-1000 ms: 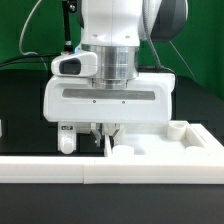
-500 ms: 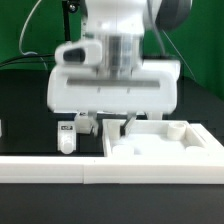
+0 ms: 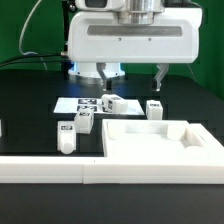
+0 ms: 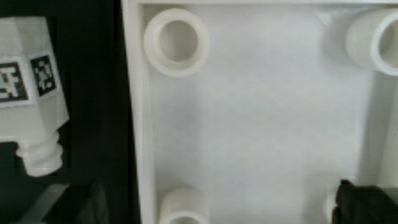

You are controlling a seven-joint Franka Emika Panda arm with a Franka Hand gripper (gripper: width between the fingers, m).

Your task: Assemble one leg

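The leg (image 3: 84, 122) you would most easily take sits on the black desk (image 3: 30, 105), just beside the rear corner of the white tray-like part (image 3: 150, 160) on the exterior view's left, with its tag facing the camera. It looks squat from here, and I cannot tell whether its long axis stands up or points toward the lens, so check that before you commit to a wrist angle. Your hand (image 3: 132, 80) hangs high above it, fingers spread wide with nothing between them. The leg lies lower and off toward the exterior view's left. The wrist view is filled by the tray, so I judge that the hand is over the tray and not over the leg. It also catches one tagged post (image 4: 25, 95) beside the tray's outer wall, with a strip of desk between, though I cannot tell which post this is. A second leg (image 3: 66, 137) lies flat further to the exterior view's left, a third leg (image 3: 112, 103) lies askew by the marker board (image 3: 72, 103), and a fourth leg (image 3: 154, 109) sits behind the tray. The round socket (image 4: 178, 40) looks like the seat to aim for. On the way down, mind the tray's wall close to the leg
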